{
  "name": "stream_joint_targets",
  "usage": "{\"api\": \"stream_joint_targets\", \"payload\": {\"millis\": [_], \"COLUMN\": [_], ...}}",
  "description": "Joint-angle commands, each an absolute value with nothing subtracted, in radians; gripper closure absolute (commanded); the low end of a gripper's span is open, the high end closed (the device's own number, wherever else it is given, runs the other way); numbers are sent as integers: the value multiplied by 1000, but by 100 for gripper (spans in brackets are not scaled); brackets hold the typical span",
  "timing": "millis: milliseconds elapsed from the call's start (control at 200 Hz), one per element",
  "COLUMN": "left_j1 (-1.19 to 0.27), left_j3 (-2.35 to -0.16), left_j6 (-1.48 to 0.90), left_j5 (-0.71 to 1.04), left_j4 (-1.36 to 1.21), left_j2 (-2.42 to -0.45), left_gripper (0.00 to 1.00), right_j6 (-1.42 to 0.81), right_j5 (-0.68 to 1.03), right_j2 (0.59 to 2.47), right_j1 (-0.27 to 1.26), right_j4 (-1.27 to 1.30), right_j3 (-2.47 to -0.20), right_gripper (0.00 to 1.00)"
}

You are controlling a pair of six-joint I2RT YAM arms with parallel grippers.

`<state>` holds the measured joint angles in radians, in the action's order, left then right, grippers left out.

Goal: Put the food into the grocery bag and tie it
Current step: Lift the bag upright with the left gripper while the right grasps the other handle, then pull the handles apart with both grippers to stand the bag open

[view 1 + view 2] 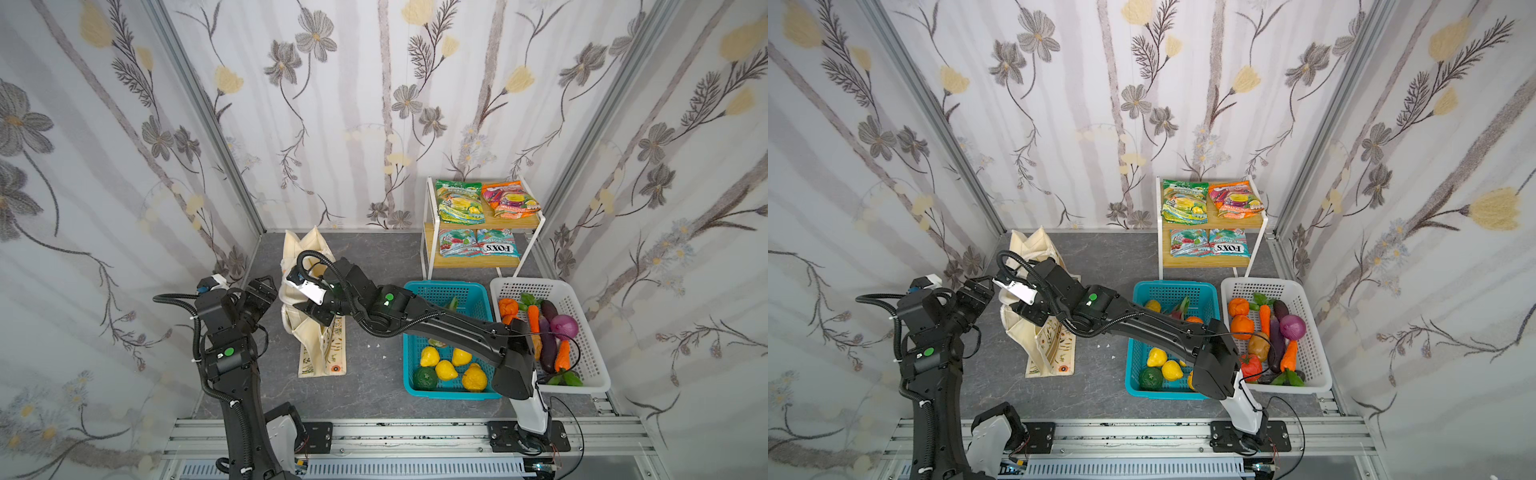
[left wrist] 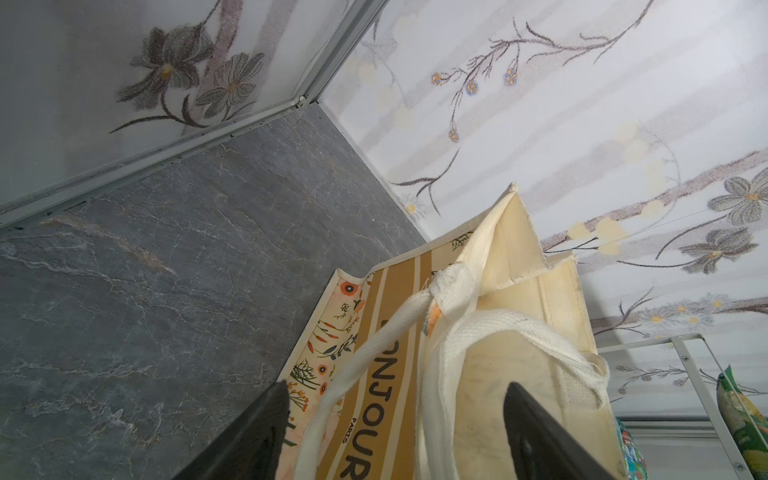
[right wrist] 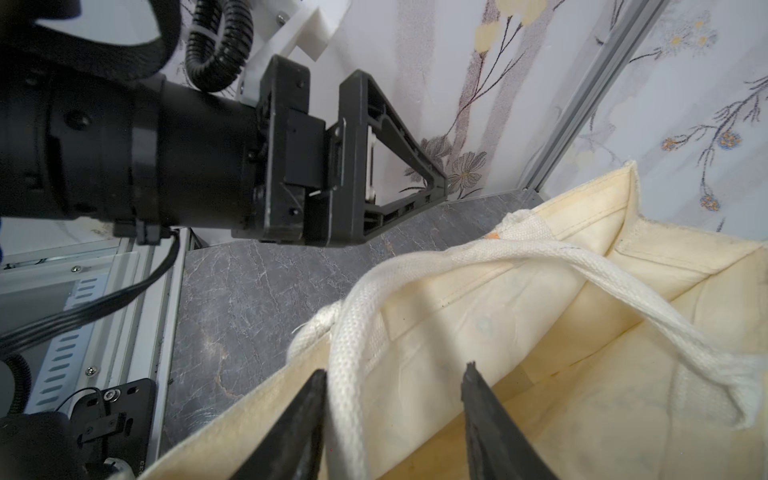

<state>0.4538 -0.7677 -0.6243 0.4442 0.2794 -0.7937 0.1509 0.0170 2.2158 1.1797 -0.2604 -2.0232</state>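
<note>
The grocery bag (image 1: 320, 353) stands slumped on the tabletop (image 1: 374, 257), mouth up. The left hand (image 2: 395, 386) is spread wide, short of its rim and holding nothing. The right hand (image 3: 395, 370) stands parted around a rope handle (image 3: 349, 332), seemingly not yet pinching it. Soft, light canvas will likely sag; the thick rope looks the surest hold

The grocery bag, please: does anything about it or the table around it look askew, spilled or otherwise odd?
The grocery bag sags out of shape: its walls fold inward and its rim stands uneven. A few small white bits lie scattered on the table between it and the teal basket; what they are I cannot tell.
</note>
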Motion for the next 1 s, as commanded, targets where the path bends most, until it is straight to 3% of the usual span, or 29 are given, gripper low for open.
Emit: {"api": "stream_joint_targets", "payload": {"millis": [0,55,150,250,425,510,575,625,674,994], "left_j1": [454,454,452,451,451,449,438,416,383,228], "left_j3": [-764,-761,-759,-769,-791,-780,-773,-769,-773,-785], "left_j6": [-605,-604,-611,-588,-585,-597,-599,-594,-575,-532], "left_j5": [419,413,408,405,405,411,414,429,433,430], "left_j4": [229,227,220,209,202,188,173,159,156,141], "left_j2": [-792,-796,-801,-804,-814,-824,-828,-838,-856,-978], "left_gripper": [15,15,15,18,23,25,25,26,26,26], "right_j6": [165,162,148,110,15,-83,-165,-226,-274,-453], "right_j5": [-48,-68,-86,-73,-60,-44,-12,7,15,-5], "right_j2": [2225,2221,2205,2185,2078,2002,1957,1930,1912,1839], "right_j1": [1182,1180,1179,1175,1171,1154,1140,1131,1128,1096], "right_j4": [-247,-257,-264,-242,-33,144,282,370,435,781], "right_j3": [-2037,-2035,-2030,-2024,-1865,-1725,-1625,-1563,-1517,-1280], "right_gripper": [63,70,71,82,84,100,100,92,100,100]}}
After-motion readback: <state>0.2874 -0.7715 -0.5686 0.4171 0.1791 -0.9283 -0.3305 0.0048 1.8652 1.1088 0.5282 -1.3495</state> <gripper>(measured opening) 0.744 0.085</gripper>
